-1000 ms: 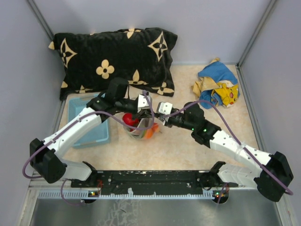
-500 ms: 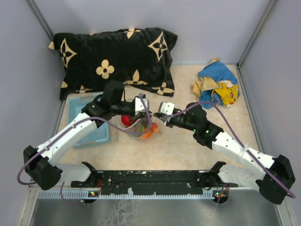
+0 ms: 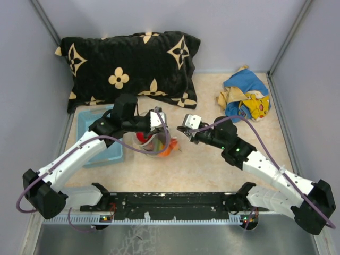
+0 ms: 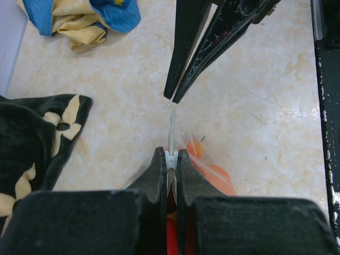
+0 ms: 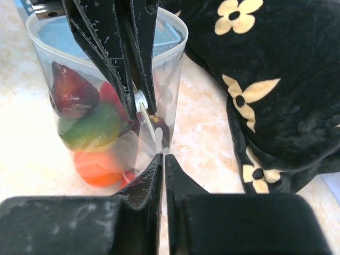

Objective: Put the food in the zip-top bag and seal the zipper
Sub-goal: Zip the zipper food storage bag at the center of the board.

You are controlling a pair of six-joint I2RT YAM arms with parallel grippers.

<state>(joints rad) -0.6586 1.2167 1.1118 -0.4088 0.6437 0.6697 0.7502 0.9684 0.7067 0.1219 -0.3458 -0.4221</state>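
A black pillow (image 3: pixel 130 66) blocks the back, a blue basket (image 3: pixel 85 121) the left, the zip-top bag (image 3: pixel 154 146) the middle. Bare surface (image 3: pixel 186 171) lies open in front.

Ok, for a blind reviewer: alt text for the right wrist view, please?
The left claw pinches the zipper of a clear zip-top bag from above; the right claw, below, is slightly open at the zipper's end. The bag holds red, green, orange and purple-brown toy food; a black flowered pillow sits alongside.

The clear zip-top bag (image 5: pixel 171 64) stands upright mid-table (image 3: pixel 212 170), stuffed full: a dark purple-brown piece (image 5: pixel 71 85) up top, a red one (image 5: pixel 110 94) next to it, green (image 5: pixel 90 127) underneath, orange (image 5: pixel 95 167) at the bottom. Its pale zipper (image 4: pixel 171 125) runs thin and edge-on — pulled straight.
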